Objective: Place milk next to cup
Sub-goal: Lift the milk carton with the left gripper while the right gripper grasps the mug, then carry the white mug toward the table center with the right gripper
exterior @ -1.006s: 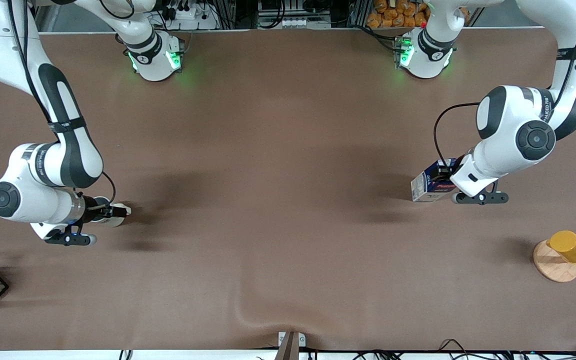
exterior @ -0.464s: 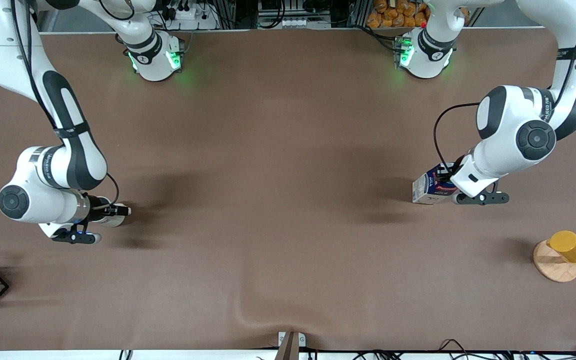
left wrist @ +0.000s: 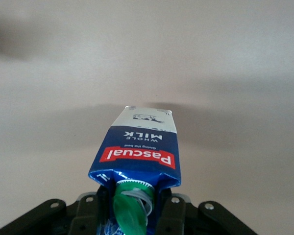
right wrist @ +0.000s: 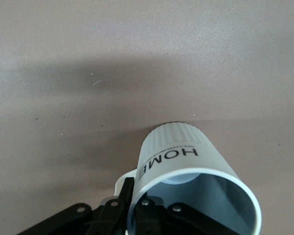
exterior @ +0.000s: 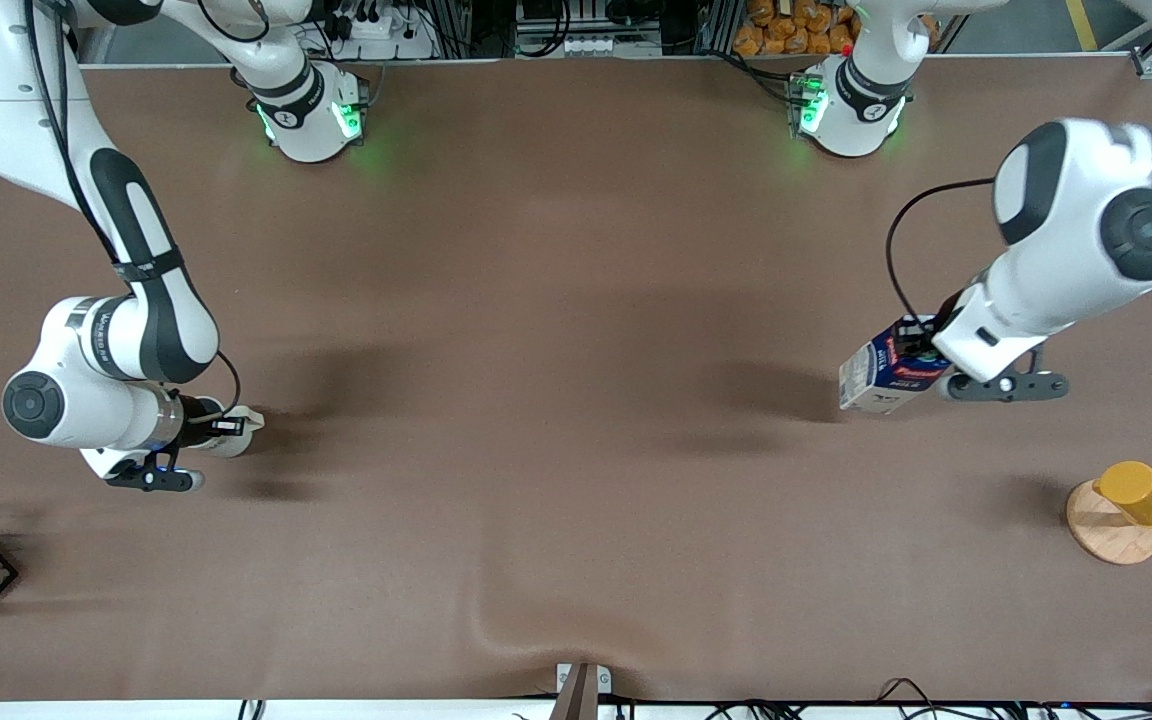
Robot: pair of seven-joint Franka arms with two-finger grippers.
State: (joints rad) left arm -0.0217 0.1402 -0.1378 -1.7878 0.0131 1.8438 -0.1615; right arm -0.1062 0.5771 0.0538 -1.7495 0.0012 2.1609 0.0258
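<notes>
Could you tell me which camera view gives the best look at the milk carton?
The left wrist view: the milk carton stands in its lower middle, label and green cap readable, top pinched by the left gripper. The front view shows it small and tilted, partly hidden by the arm. The right wrist view shows only the mug.

a big brown surface [exterior: 556,300] fills the view, with soft dark shadows on it. along its top edge sit cables, metal frames and a pile of orange things [exterior: 786,30].
</notes>
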